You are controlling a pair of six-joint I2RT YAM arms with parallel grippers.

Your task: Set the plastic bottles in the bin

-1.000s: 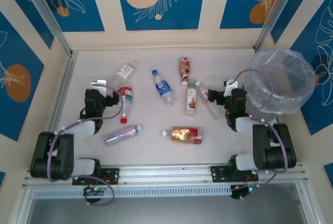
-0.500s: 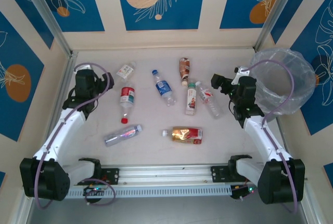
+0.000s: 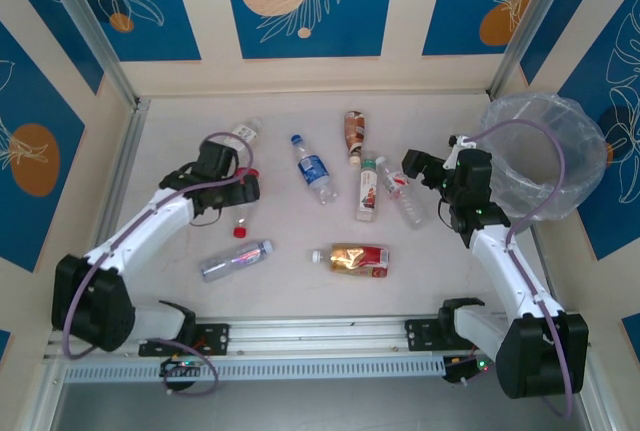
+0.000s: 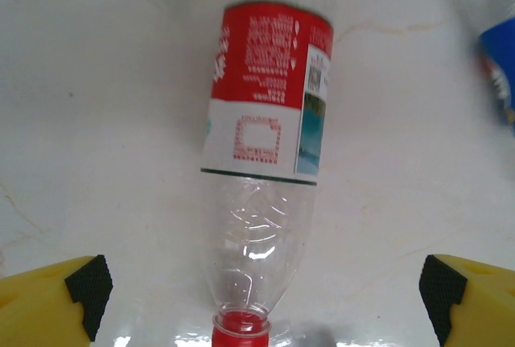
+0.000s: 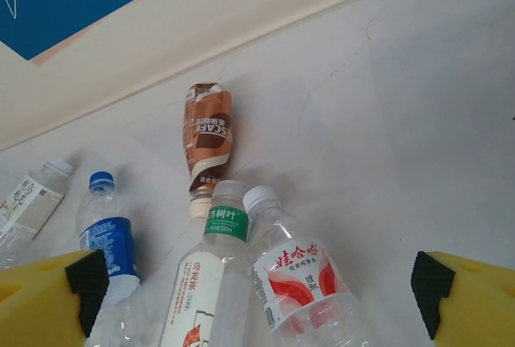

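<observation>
Reaches with the left arm [image 3: 150, 226] from the 7 o'clock base up toward 1 o'clock; points the left pincer [image 3: 245, 187] toward 3 o'clock, jaws spread wide, black pads [image 4: 84, 282] on yellow fingers far apart. Reaches with the right arm [image 3: 505, 261] from the 5 o'clock base toward 12 o'clock; aims the right pincer [image 3: 415, 166] at 9 o'clock, jaws likewise wide.

a clear, white-capped, red-labelled plastic bottle [image 5: 298, 278] was seen just beside a green-collared clear bottle [image 5: 205, 282], with a brown-wrapped bottle [image 5: 208, 139] beyond them and a blue-capped bottle [image 5: 107, 242] leftward.
</observation>
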